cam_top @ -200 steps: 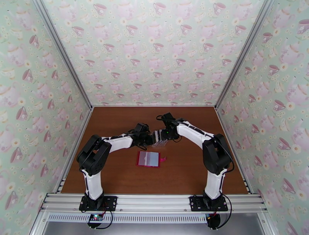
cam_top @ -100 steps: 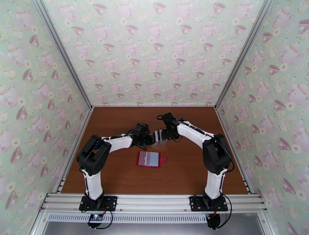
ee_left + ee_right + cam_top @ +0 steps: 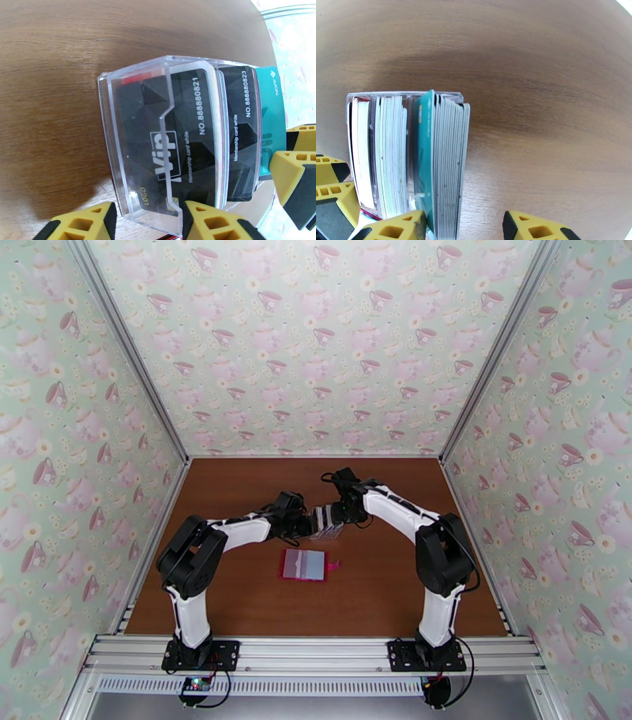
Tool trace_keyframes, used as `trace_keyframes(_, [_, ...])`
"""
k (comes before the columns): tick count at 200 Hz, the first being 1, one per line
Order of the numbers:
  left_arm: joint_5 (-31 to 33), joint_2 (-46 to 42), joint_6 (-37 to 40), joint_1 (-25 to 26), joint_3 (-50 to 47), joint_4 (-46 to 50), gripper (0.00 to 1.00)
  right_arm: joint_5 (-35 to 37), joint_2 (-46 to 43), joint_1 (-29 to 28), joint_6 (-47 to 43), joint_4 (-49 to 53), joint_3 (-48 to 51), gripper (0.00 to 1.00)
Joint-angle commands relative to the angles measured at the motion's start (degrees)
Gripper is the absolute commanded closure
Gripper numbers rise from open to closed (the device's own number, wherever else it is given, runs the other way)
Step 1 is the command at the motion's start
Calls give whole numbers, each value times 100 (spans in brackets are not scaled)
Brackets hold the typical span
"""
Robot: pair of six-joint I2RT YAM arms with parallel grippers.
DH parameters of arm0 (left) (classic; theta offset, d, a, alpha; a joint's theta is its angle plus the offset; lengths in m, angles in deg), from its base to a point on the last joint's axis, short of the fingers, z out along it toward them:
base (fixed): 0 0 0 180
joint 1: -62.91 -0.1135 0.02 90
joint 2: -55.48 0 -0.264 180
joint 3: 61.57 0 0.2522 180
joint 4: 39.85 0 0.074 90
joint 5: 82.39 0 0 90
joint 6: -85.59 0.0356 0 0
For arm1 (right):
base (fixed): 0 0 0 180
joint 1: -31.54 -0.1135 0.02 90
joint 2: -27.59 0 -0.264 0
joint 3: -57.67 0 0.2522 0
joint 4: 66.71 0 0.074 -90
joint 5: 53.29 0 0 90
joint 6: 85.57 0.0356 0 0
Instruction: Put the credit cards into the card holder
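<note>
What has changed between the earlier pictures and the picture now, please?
Very little. The right gripper moved a tiny bit at the credit cards in the clear stand; which way is too small to tell. Nothing was taken hold of or let go. The left gripper at the stand and the open red card holder stayed in place.

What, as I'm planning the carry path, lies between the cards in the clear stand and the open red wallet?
Nothing visible: only bare table separates the clear stand, with its credit cards, from the card holder, lying open nearer the front edge.
</note>
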State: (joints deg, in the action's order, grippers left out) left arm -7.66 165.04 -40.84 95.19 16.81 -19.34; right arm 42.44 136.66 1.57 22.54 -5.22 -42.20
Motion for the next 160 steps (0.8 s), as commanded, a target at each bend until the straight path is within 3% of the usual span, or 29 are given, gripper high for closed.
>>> trace_keyframes(1, [176, -4, 158, -111, -198, 552, 51, 166, -104, 67, -89, 192, -166, 48])
trace_keyframes(46, [156, 6, 138, -113, -196, 531, 51, 101, -132, 64, -106, 255, -258, 54])
trace_keyframes(160, [133, 38, 114, -111, -200, 530, 51, -93, -84, 67, -145, 267, -275, 86])
